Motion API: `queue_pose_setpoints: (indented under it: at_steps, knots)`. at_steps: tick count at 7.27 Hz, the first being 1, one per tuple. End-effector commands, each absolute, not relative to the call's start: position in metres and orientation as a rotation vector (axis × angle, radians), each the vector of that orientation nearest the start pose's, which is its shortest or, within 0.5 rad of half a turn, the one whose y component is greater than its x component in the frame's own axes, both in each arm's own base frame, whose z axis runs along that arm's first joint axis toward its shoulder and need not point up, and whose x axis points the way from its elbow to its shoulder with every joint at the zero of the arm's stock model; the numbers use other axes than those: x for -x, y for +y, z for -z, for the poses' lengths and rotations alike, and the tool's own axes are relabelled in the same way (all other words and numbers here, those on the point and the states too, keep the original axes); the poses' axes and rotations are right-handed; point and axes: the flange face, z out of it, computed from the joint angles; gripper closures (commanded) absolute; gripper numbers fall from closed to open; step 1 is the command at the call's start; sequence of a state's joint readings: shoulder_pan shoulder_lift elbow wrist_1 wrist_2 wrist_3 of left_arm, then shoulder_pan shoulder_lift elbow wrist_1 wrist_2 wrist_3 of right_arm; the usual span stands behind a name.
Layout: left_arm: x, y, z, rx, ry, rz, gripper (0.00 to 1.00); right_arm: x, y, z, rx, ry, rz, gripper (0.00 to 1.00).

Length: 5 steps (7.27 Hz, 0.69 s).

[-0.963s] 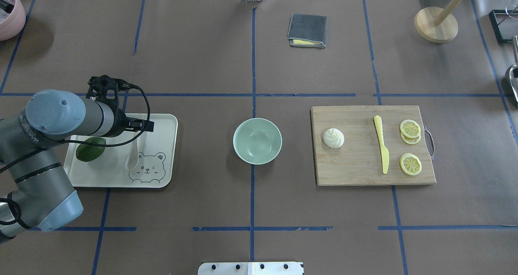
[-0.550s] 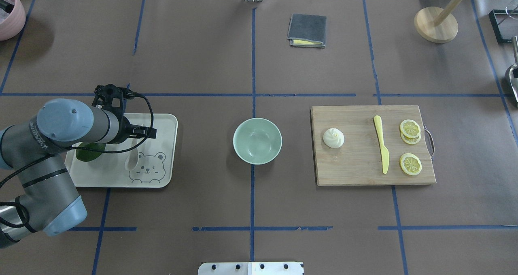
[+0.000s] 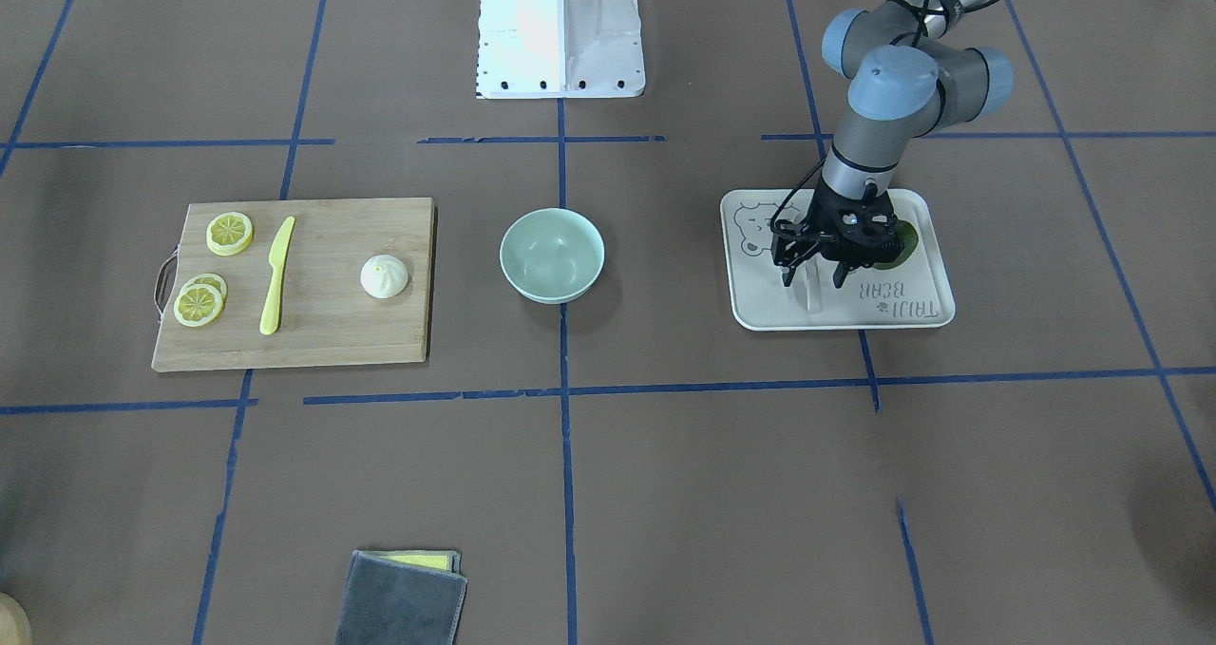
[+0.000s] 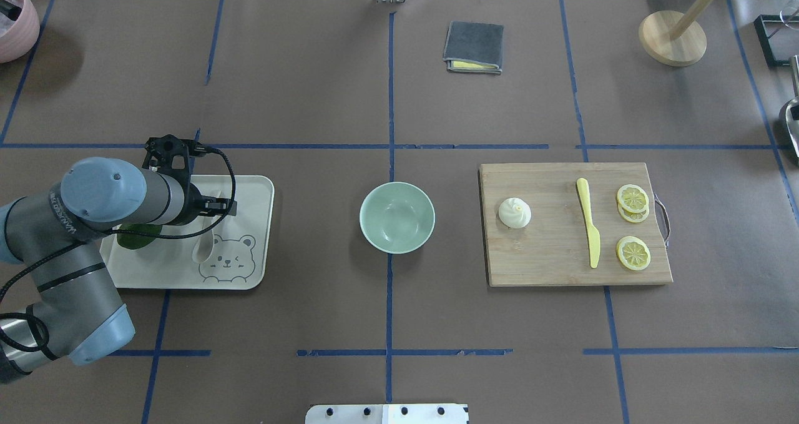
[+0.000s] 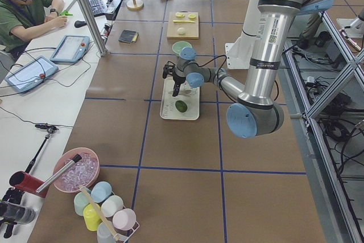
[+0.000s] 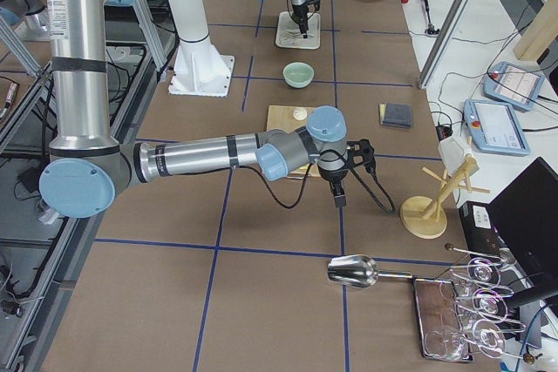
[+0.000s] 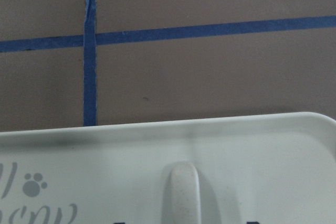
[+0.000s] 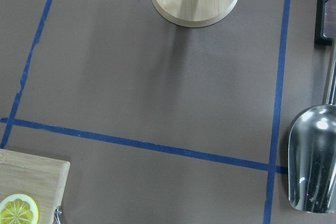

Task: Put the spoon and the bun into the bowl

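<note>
On the left, a cream tray (image 4: 249, 190) with a bear print (image 4: 228, 261), carrying the spoon (image 4: 203, 248) and, just left of it, a dark green fruit (image 4: 134, 236) half hidden under the left arm (image 4: 100, 190) in the overhead view. At the table's middle, well right of the tray, the bowl (image 4: 397, 218), mint green and upright. Farther right, a wooden cutting board (image 4: 549, 268) bearing the bun (image 4: 514, 213) near its left edge, then a yellow knife (image 4: 588, 221) and lemon slices (image 4: 633, 252) toward its right edge. At the far side, a folded grey cloth (image 4: 474, 44) and a round wooden stand base (image 4: 672, 38); near that, at the right edge, a metal scoop (image 8: 312, 166). The spoon flat on the tray, long axis running near to far with a slight lean: bowl end nearest, beside the bear print, handle pointing far and a little right. Straight over the handle, the left gripper (image 3: 813, 279), fingers (image 3: 788, 273) pointing down and spread apart, one on each side of the handle, the handle's end centred in the wrist view; contact with the plastic not clear from any view. The bun well apart from both grippers, pleated top up. Above bare table right of the cutting board, near the stand base and metal scoop, the right gripper (image 6: 339, 200); seen only small from the side, so impossible to tell whether spread or closed.
</note>
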<state>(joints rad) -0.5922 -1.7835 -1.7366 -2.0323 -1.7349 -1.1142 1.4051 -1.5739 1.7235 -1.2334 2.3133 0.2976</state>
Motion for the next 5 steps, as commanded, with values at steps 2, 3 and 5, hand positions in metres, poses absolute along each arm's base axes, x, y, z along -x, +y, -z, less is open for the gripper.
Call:
queue_pose_setpoints:
  at_steps: [2, 3, 5]
  knots:
    - [-0.426, -0.428, -0.421, -0.284, 0.810, 0.074, 1.00, 0.019, -0.513, -0.546, -0.287, -0.814, 0.058, 0.00]
    - [-0.426, -0.428, -0.422, -0.282, 0.808, 0.079, 1.00, 0.019, -0.513, -0.547, -0.285, -0.814, 0.057, 0.00]
    - [-0.416, -0.424, -0.390, -0.303, 0.859, 0.099, 1.00, 0.019, -0.513, -0.546, -0.286, -0.814, 0.057, 0.00]
